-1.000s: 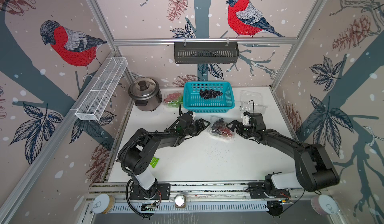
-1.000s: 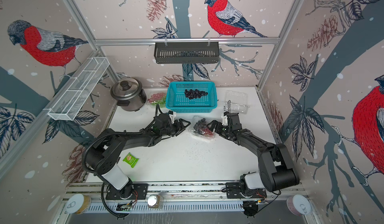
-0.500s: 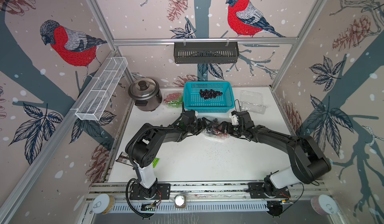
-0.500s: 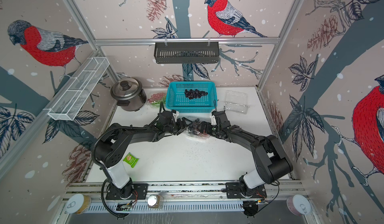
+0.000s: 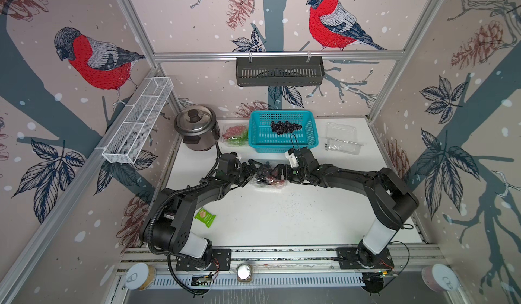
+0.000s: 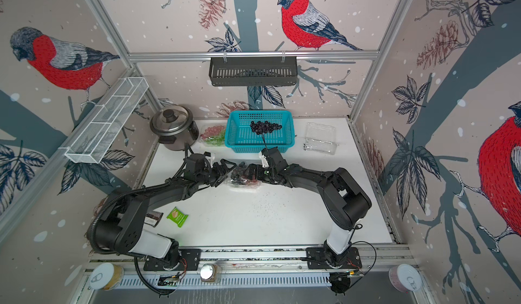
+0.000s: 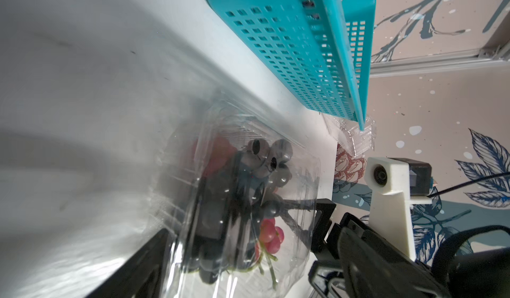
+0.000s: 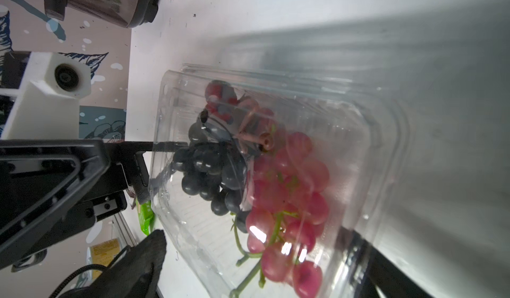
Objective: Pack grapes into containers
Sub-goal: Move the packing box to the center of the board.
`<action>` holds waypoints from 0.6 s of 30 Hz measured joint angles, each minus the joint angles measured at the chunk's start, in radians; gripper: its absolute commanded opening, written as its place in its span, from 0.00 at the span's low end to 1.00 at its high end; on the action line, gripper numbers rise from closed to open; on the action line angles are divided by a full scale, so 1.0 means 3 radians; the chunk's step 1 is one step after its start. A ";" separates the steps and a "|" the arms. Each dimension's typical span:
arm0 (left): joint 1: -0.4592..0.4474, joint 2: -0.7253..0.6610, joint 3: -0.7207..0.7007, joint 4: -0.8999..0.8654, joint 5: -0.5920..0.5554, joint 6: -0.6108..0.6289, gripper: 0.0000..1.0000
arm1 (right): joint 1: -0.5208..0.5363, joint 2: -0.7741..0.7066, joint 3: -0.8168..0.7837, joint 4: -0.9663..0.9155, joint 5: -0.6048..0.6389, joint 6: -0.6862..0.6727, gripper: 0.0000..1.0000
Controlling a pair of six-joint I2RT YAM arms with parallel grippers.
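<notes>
Your left gripper point(image 5: 251, 172) has its jaws apart at the end of the middle container point(image 5: 267, 179) that faces the left edge of the table point(image 5: 282, 221). One fingertip point(image 8: 138, 177) lies right against the clear wall, and the gripper grasps nothing. Your right gripper point(image 5: 279, 173) is spread wide at the opposite end with a finger on either side of the container; you cannot tell whether they press the plastic. That container lies near the table's middle, just in front of the teal basket point(image 5: 282, 145). It holds a dark bunch point(image 8: 209, 172) beside a red bunch point(image 8: 287, 200). Whether its lid is latched is unclear. Loose dark grapes point(image 5: 285, 127) lie in the basket at the back edge. A second container point(image 5: 235, 135), with red and green grapes, sits between the basket and the rice cooker point(image 5: 197, 130). An empty container point(image 5: 341, 139) lies toward the back right corner. A green packet point(image 5: 205, 217) lies near the left edge.
</notes>
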 measured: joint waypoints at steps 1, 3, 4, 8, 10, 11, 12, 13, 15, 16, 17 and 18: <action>0.0080 -0.0045 -0.0015 -0.0057 0.0004 0.0031 0.94 | 0.0039 0.0060 0.0060 0.0024 -0.0008 0.0066 1.00; 0.0235 -0.0120 -0.0042 -0.0154 0.0013 0.0048 0.94 | 0.0114 0.0191 0.0193 0.0075 -0.0020 0.0142 1.00; 0.0329 -0.0161 -0.0056 -0.0207 0.0027 0.0086 0.94 | 0.0146 0.0252 0.0261 0.0081 -0.0031 0.0163 1.00; 0.0638 -0.0259 -0.0050 -0.0378 0.0102 0.0187 0.94 | 0.0245 0.0486 0.0547 0.0134 -0.0067 0.0314 1.00; 0.0785 -0.0259 -0.0014 -0.0472 0.0128 0.0229 0.94 | 0.0286 0.0612 0.0712 0.0168 -0.0070 0.0387 1.00; 0.0848 -0.0259 -0.0001 -0.0500 0.0148 0.0259 0.94 | 0.0301 0.0671 0.0791 0.0170 -0.0071 0.0398 1.00; 0.0921 -0.0254 0.0018 -0.0537 0.0160 0.0280 0.94 | 0.0315 0.0757 0.0894 0.0174 -0.0075 0.0420 1.00; 0.0989 -0.0238 0.0039 -0.0554 0.0170 0.0295 0.94 | 0.0332 0.0847 0.1001 0.0186 -0.0078 0.0484 1.00; 0.1101 -0.0170 0.0100 -0.0579 0.0174 0.0332 0.94 | 0.0362 0.1008 0.1202 0.0193 -0.0079 0.0505 1.00; 0.1146 -0.0121 0.0149 -0.0598 0.0174 0.0373 0.94 | 0.0374 0.1096 0.1310 0.0192 -0.0079 0.0561 1.00; 0.1177 -0.0081 0.0188 -0.0609 0.0170 0.0389 0.94 | 0.0383 0.1162 0.1395 0.0191 -0.0076 0.0565 1.00; 0.1200 -0.0048 0.0223 -0.0617 0.0170 0.0389 0.94 | 0.0390 0.1253 0.1521 0.0163 -0.0072 0.0577 1.00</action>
